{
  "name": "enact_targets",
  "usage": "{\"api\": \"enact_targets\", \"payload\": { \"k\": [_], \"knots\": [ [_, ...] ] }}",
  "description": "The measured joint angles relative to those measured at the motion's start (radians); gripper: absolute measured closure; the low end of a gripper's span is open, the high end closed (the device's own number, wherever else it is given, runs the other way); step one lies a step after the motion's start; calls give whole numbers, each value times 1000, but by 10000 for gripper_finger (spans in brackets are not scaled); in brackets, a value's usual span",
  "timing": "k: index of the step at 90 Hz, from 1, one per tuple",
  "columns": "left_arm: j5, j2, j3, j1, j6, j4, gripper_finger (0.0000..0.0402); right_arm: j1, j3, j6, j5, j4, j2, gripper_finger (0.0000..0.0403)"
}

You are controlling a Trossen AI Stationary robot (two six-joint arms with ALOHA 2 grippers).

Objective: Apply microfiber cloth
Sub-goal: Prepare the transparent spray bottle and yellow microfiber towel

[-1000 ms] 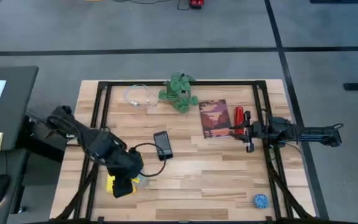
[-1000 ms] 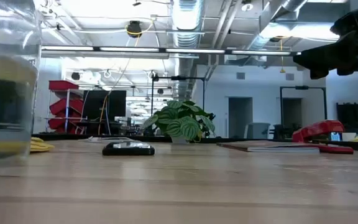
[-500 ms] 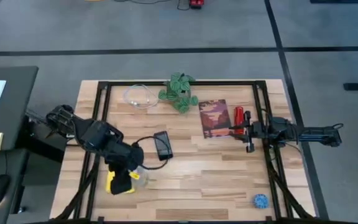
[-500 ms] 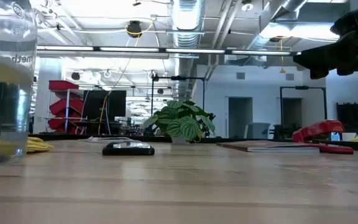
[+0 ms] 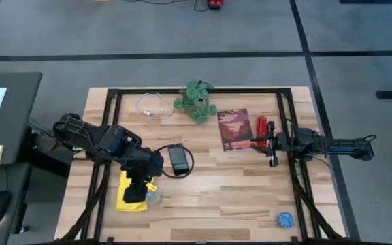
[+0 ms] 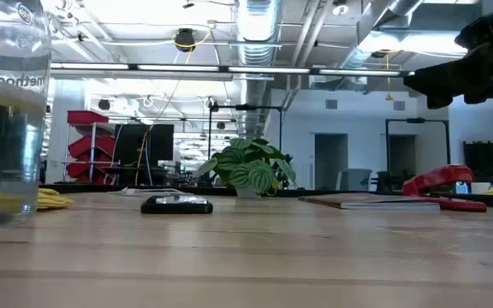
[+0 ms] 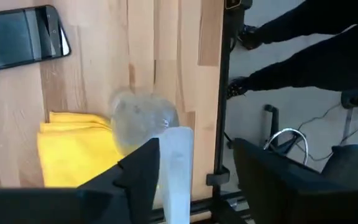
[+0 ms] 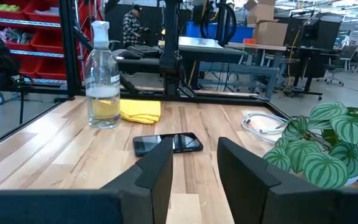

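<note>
High view: my left pincer (image 5: 139,192), fingers parted, hangs over the bright yellow soft microfiber cloth (image 5: 124,197), whose long axis runs twelve-to-six; right arm waits far off.

One yellow cloth (image 5: 129,194), one phone (image 5: 178,158), one spray bottle (image 8: 102,76), one plant (image 5: 196,101), one book (image 5: 235,128), one blue ball (image 5: 286,220).

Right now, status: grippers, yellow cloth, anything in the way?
Left gripper open above cloth edge. Right gripper open, parked by the stapler. Microfiber cloth flat, ungrasped. Clear spray bottle stands against it.
</note>
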Motion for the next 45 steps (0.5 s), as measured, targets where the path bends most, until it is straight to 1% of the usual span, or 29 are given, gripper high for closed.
{"api": "enact_targets", "payload": {
  "k": [9, 16, 31, 45],
  "knots": [
    [0, -1, 0, -9, -15, 0, 175, 0, 0, 0, 0, 0, 0, 290],
    [-3, -1, -5, -30, -28, 3, 165, 0, 0, 0, 0, 0, 0, 290],
    [-34, -18, -84, -91, -56, -5, 167, 0, 0, 0, 0, 0, 0, 290],
    [-105, -18, -136, -109, -129, 0, 170, 0, 0, 0, 0, 0, 0, 290]
  ]
}}
